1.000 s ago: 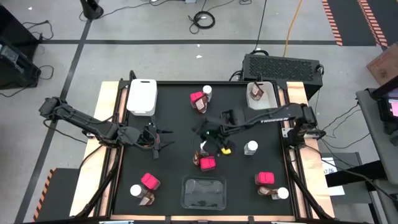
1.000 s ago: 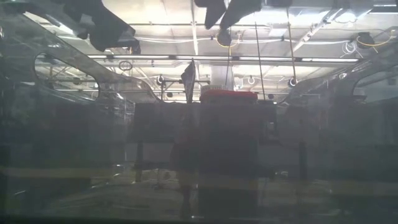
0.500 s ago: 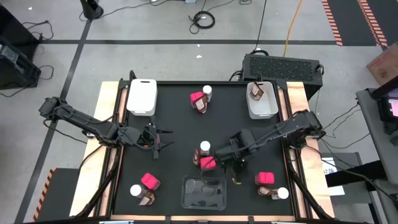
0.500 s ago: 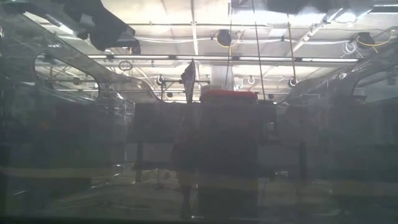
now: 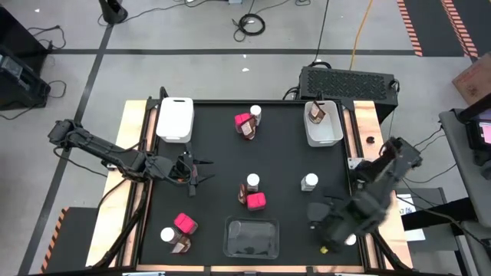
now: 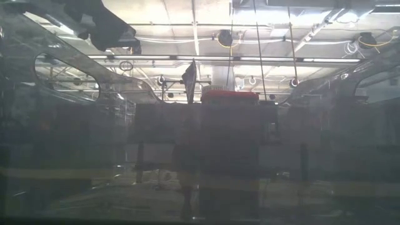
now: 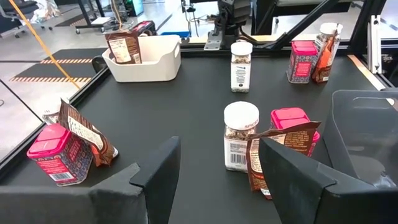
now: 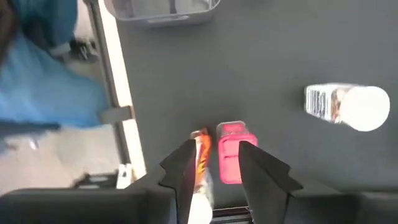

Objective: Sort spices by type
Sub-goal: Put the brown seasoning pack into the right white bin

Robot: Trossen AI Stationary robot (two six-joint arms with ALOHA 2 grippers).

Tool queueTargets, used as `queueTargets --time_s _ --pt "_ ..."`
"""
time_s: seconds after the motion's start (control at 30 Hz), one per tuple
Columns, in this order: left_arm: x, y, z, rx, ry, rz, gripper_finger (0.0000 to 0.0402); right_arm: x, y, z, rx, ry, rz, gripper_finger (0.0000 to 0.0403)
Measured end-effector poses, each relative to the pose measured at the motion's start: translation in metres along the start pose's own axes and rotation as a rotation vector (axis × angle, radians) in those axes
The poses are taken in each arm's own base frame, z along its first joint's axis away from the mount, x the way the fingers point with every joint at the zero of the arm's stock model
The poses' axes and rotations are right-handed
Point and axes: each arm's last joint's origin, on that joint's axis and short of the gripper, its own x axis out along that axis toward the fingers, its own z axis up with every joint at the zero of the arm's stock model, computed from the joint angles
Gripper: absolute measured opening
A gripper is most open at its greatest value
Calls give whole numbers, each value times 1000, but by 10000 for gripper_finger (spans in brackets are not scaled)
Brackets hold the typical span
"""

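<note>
Right gripper [image 8: 214,165] above the pink box [image 8: 229,151] near the table's [image 5: 222,161] right front corner, jaws spread at both sides of the box, perhaps not touching, left gripper [image 5: 192,175] waiting left of the table's centre, jaws spread, holding nothing, clear jar [image 5: 309,182] between

Bright pink boxes [image 5: 255,201], white-lidded clear jars [image 5: 309,182], black table [image 5: 215,146], white tray [image 5: 175,119]

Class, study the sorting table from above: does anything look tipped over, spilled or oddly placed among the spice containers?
Nothing is spilled or visibly damaged. The spices are simply unsorted: a pink box stands beside a white-lidded jar mid-table, and similar mixed clusters sit near the corners. Only one brown packet is in a white tray. The right gripper hovers over the near-right cluster.
</note>
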Motion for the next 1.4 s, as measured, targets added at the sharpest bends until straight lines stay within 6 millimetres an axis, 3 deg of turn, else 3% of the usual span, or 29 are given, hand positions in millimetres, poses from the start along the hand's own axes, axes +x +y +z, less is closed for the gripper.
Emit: queueTargets --time_s 0.13,0.3,0.57,1.07,1.4 --pt "0 0 0 0 0 0 221 -10 5 -18 90 -42 15 99" --pt "0 0 0 -2 -4 0 221 -3 16 -27 91 -27 2 91" --pt "0 0 2 -6 -15 -1 221 32 12 -41 191 129 -71 91" --pt "0 0 3 -10 -25 -2 221 76 -1 -52 251 170 -7 91" --pt "0 0 3 -5 -25 -1 221 82 2 -51 275 183 44 161"
